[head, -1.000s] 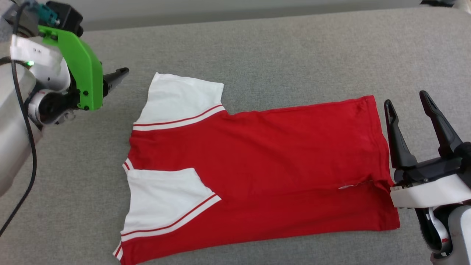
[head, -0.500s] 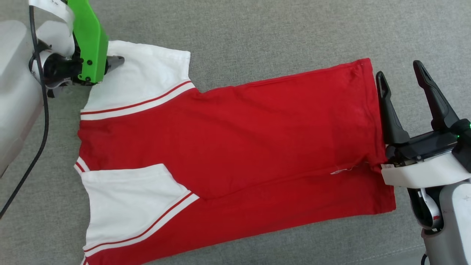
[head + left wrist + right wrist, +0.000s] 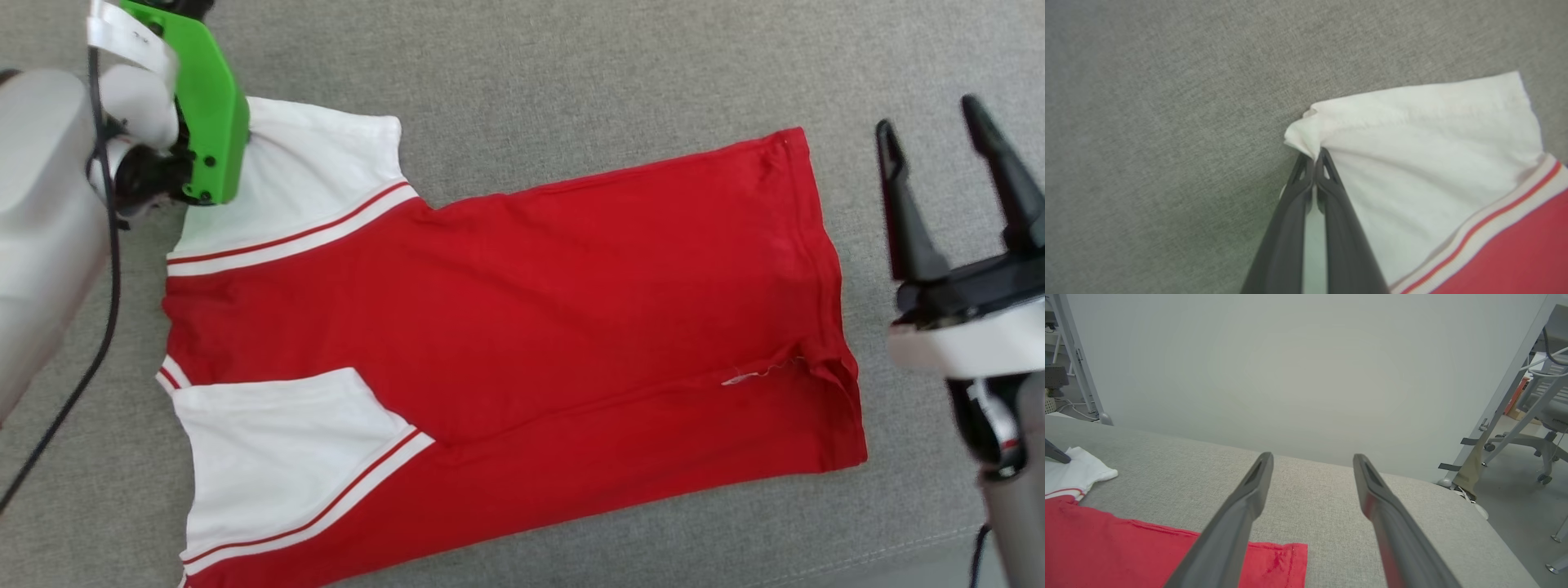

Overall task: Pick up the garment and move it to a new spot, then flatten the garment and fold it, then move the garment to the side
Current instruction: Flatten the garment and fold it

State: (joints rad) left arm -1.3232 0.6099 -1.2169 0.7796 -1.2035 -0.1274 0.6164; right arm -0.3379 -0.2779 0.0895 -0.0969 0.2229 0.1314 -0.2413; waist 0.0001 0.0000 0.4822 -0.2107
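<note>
The garment (image 3: 506, 327) lies flat across centre frame on grey surface (image 3: 588, 73); left gripper (image 3: 1314, 157) pinched closed on its white sleeve corner, upper left; right gripper (image 3: 928, 114) spread wide, empty, far right.

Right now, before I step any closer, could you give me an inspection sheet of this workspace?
Surface: grey fabric top.
Job's things: garment lies spread out, near sleeve folded onto its red body.
Clutter: nothing seen.
Grippers: left gripper shut on a corner of the far sleeve; right gripper open, beside the hem, holding nothing.
Cables: black cable hangs along the left arm.
Surroundings: pale wall, office chair.
</note>
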